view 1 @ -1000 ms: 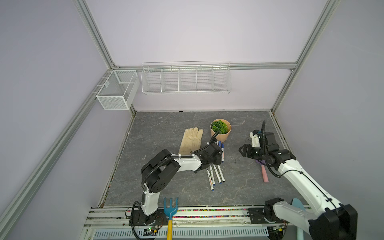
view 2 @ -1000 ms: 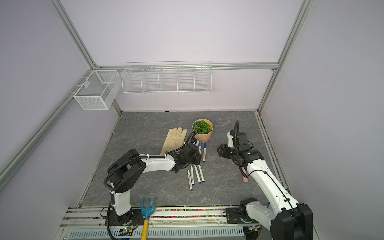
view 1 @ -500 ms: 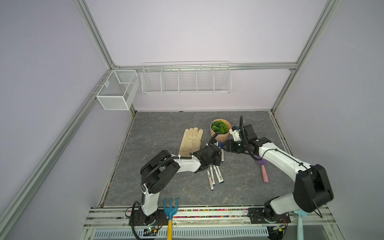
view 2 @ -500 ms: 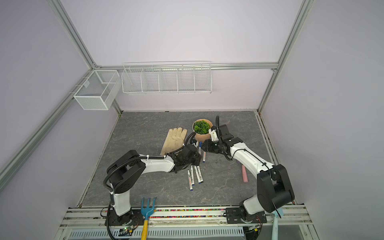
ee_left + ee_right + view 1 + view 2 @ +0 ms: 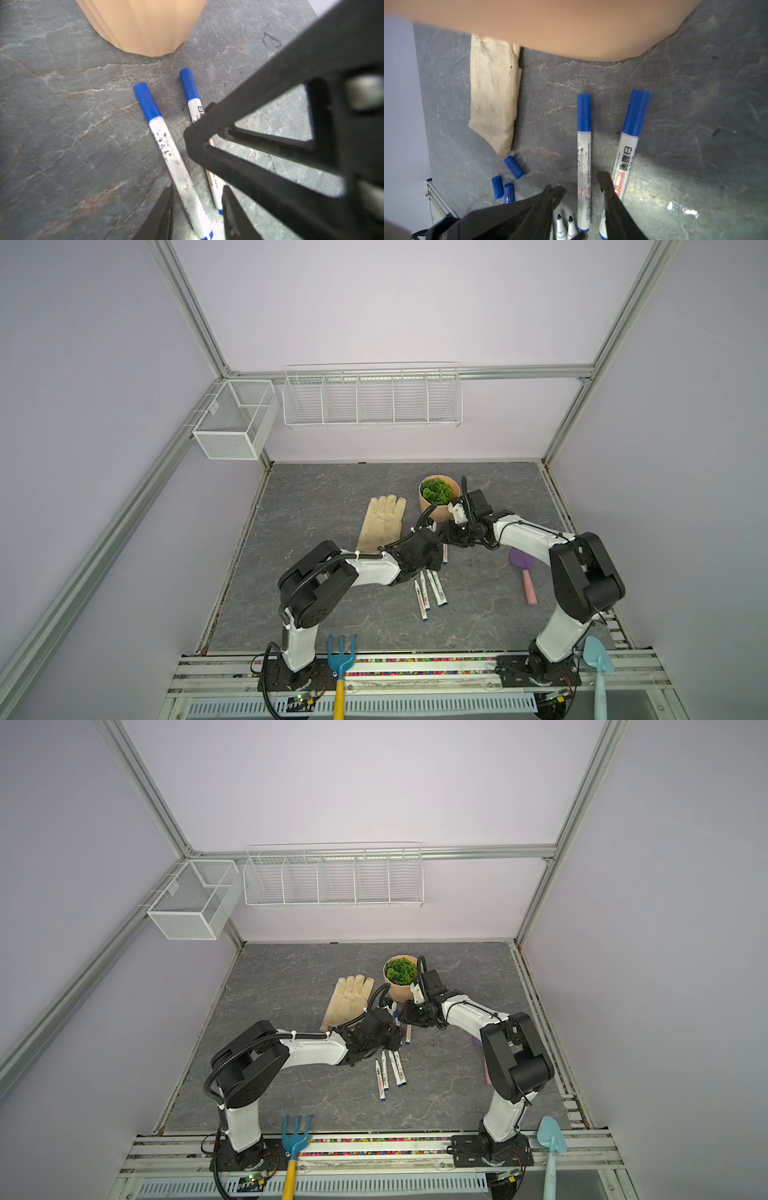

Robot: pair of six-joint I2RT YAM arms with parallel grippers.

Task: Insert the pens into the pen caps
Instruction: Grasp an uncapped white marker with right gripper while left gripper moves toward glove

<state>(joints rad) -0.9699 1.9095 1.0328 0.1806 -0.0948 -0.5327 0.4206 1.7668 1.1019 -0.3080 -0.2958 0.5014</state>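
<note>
Two pens with blue pen caps on lie by the pot: a scuffed pen point(image 5: 176, 164) point(image 5: 584, 166) and a labelled pen point(image 5: 626, 153) point(image 5: 445, 553). My left gripper point(image 5: 197, 190) point(image 5: 432, 549) is open and straddles the scuffed pen's tail with a gap on each side. My right gripper point(image 5: 579, 184) point(image 5: 451, 537) is open over the same pen from the opposite side, close to the left one. Three loose blue pen caps point(image 5: 513, 167) lie near the glove. Four uncapped pens point(image 5: 430, 591) point(image 5: 390, 1071) lie side by side nearer the front.
A tan pot point(image 5: 432, 512) with a green plant stands just behind both grippers. A cream glove point(image 5: 382, 522) lies to the left, a purple and pink trowel point(image 5: 525, 576) to the right. A blue fork point(image 5: 340, 659) and a pale blue shovel point(image 5: 596, 659) rest on the front rail.
My right arm has swung left from the right side to the pens by the pot, its jaws narrowing. The left gripper's jaws have widened slightly around the scuffed pen.
</note>
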